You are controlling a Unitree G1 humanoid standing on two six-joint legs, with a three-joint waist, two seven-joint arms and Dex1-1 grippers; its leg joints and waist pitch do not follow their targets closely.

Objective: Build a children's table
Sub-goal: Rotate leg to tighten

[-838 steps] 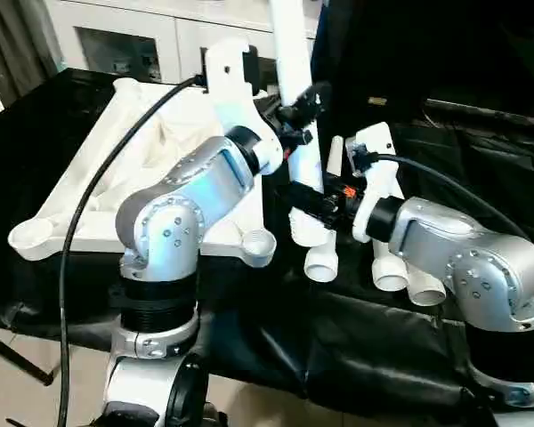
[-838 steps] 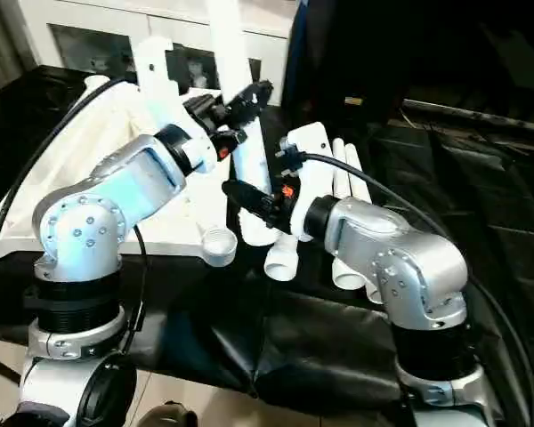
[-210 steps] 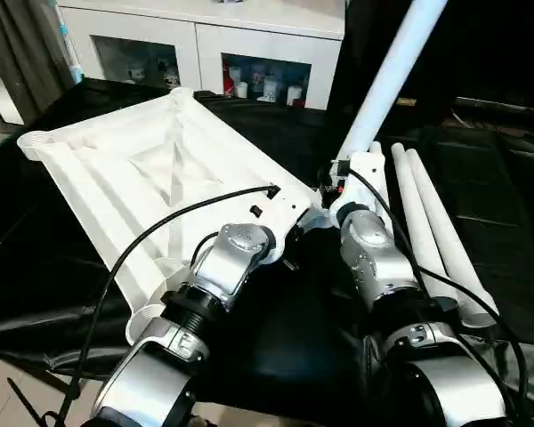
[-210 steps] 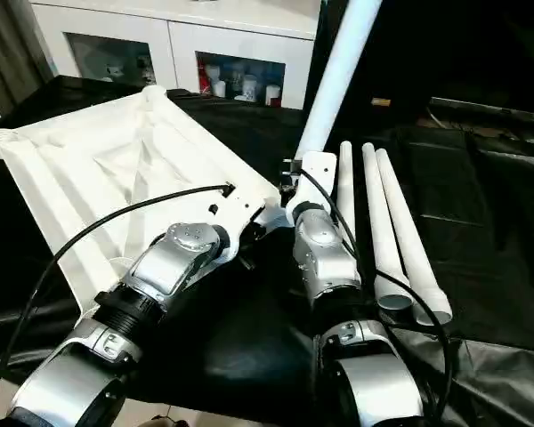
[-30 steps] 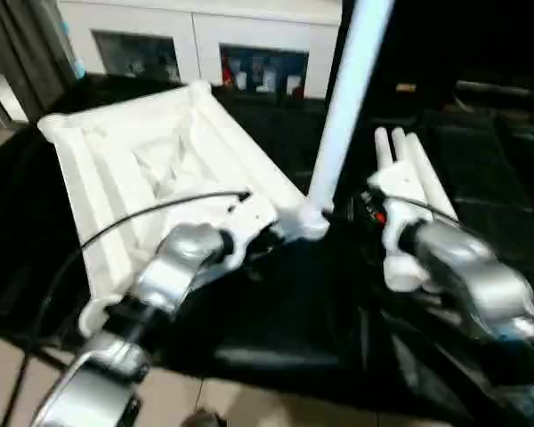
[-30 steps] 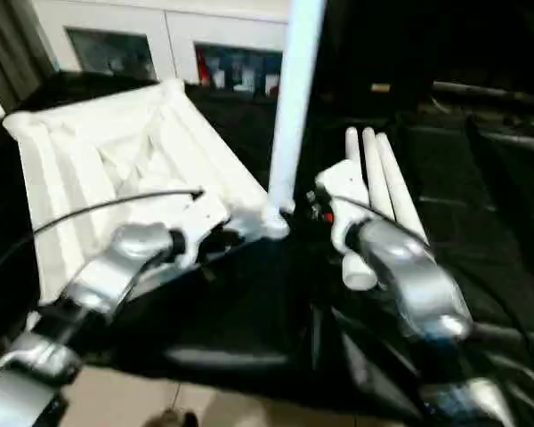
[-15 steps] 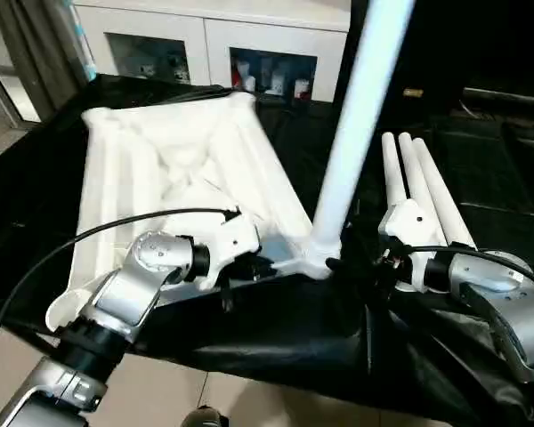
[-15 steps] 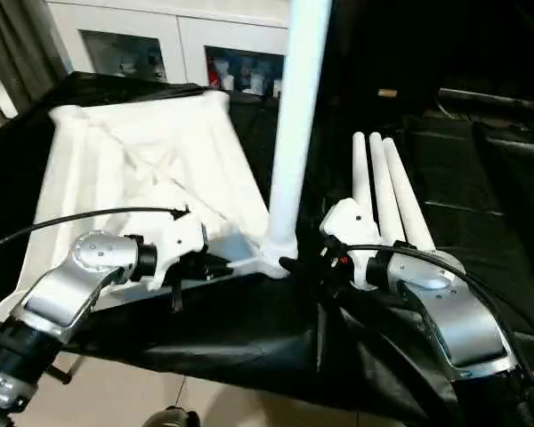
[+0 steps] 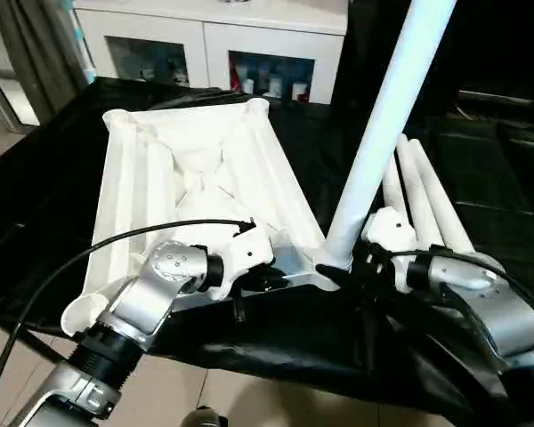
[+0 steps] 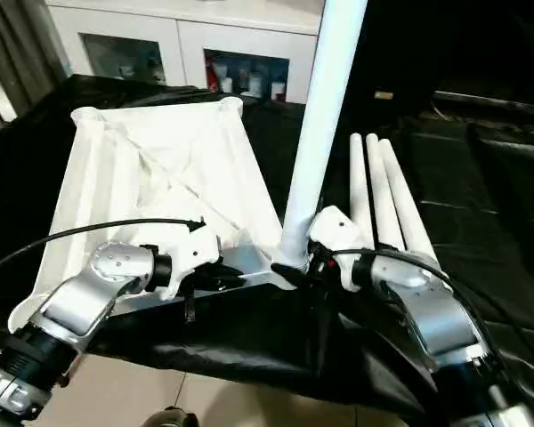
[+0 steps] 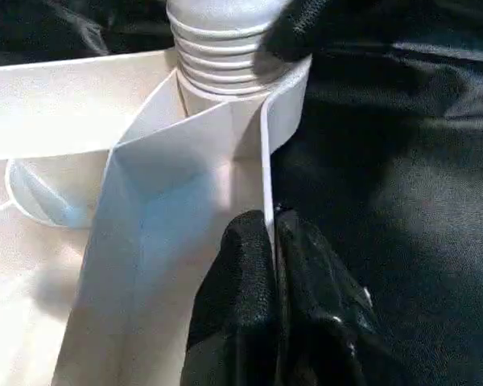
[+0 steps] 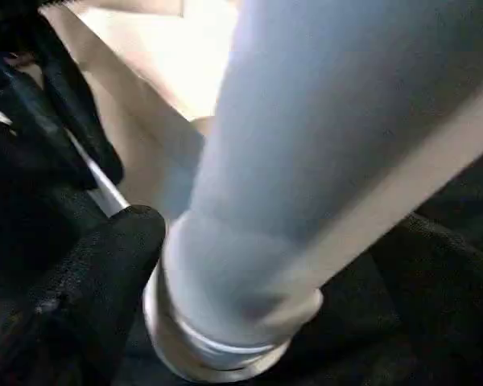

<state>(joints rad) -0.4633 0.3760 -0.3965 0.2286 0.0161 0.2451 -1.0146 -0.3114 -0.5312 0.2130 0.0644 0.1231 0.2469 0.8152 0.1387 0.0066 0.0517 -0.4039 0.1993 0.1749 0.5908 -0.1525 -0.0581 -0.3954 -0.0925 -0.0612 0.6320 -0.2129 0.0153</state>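
Your left gripper (image 11: 272,241) is pinched shut on the thin edge wall of the tabletop (image 9: 196,178), close to its near corner. Your right gripper (image 9: 349,269) is spread wide — its two black fingers (image 12: 97,273) stand on either side of the base of the upright leg (image 9: 383,116), around it; whether the pads press on it you cannot tell from these views.

That tabletop lies upside down on the black cloth (image 9: 481,160), ribs facing up, a bit to your left. One white leg stands in the near corner socket (image 11: 225,56), leaning slightly away to the right, with screw threads showing just above the socket. Three more legs (image 10: 383,205) lie side by side on the cloth just beyond your right forearm. Behind the work stands a white cabinet (image 9: 222,44) with glass fronts — small items sit on its shelves.
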